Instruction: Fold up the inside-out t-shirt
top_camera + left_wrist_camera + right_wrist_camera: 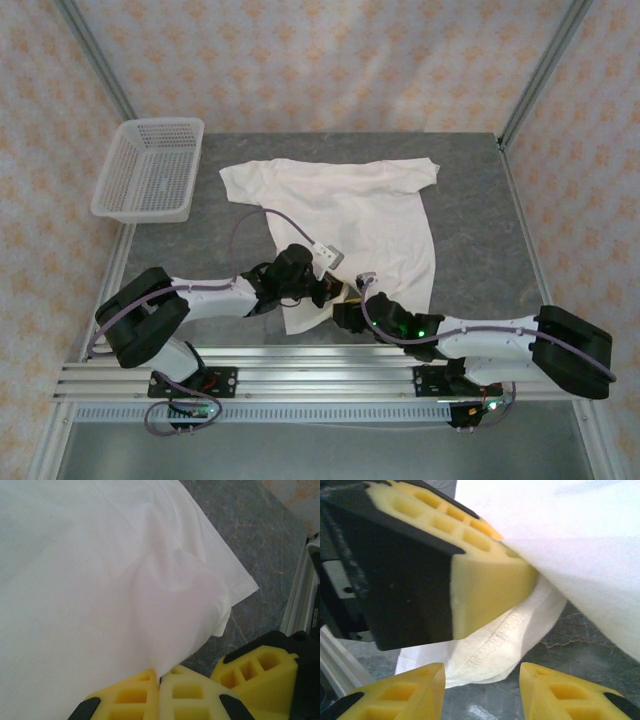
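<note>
Left hand (160, 677) is clenched on a pinch of the shirt (350, 205), right by the table's (470, 180) near edge; the rest lies spread from the middle toward the far edge. Right hand (482, 672) hangs released just beside it, jaws apart in front of the stitched hem (490, 645) (nothing between them). The risk is that these two are crowded. A grab here could clip the left hand or catch a single layer, and thin cloth slips. The basket (160, 125) sits at the far left corner, well apart and no obstacle.
</note>
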`<state>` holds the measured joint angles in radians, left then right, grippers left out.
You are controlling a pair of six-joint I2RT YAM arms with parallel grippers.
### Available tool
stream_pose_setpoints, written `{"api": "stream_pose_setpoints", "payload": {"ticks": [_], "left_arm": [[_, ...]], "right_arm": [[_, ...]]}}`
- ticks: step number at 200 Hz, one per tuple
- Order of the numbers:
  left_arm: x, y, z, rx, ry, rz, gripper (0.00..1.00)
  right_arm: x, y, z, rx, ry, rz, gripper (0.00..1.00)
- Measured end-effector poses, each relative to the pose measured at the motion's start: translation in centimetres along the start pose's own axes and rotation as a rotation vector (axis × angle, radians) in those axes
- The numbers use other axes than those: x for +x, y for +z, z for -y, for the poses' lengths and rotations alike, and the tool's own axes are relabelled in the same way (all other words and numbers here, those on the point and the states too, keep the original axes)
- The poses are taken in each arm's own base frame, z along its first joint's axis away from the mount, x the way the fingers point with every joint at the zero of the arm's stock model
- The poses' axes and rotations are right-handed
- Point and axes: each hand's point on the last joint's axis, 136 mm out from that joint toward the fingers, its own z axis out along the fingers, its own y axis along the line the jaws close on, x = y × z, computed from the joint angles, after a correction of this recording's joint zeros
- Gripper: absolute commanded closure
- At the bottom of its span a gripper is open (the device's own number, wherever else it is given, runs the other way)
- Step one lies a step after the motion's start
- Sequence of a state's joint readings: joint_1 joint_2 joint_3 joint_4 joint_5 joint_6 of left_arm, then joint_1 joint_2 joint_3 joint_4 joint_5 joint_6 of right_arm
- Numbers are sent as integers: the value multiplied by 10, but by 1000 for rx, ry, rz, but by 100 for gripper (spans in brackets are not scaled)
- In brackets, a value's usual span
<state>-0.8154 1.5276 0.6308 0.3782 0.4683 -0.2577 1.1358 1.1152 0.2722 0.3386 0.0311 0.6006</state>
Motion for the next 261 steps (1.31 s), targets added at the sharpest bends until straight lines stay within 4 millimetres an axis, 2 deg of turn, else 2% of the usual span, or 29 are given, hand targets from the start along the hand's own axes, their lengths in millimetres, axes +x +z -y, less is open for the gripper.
{"api": "stream_pose_setpoints", "payload": {"ticks": [44,72,120,170,186,219,254,261], "left_arm": [[0,0,0,0,-1,0,100],[2,0,-1,-2,-5,-4,100],[2,0,-1,-1,-5,-4,100],[7,0,-2,-4,-8,-11,100],[7,0,-2,-3,-7,-10,100],[6,0,-2,-3,-7,-9,100],[6,0,-2,-2,-10,-8,100],[6,0,-2,-2,-10,-8,100]], "right_arm": [[12,3,13,33,-7,-31,62],[12,5,12,27,-9,-35,61],[27,19,19,48,-9,-84,62],[23,22,14,29,4,-69,62],[20,23,14,27,10,-60,65],[15,24,14,22,19,-44,77],[13,25,13,21,27,-37,100],[12,25,12,18,29,-35,100]]}}
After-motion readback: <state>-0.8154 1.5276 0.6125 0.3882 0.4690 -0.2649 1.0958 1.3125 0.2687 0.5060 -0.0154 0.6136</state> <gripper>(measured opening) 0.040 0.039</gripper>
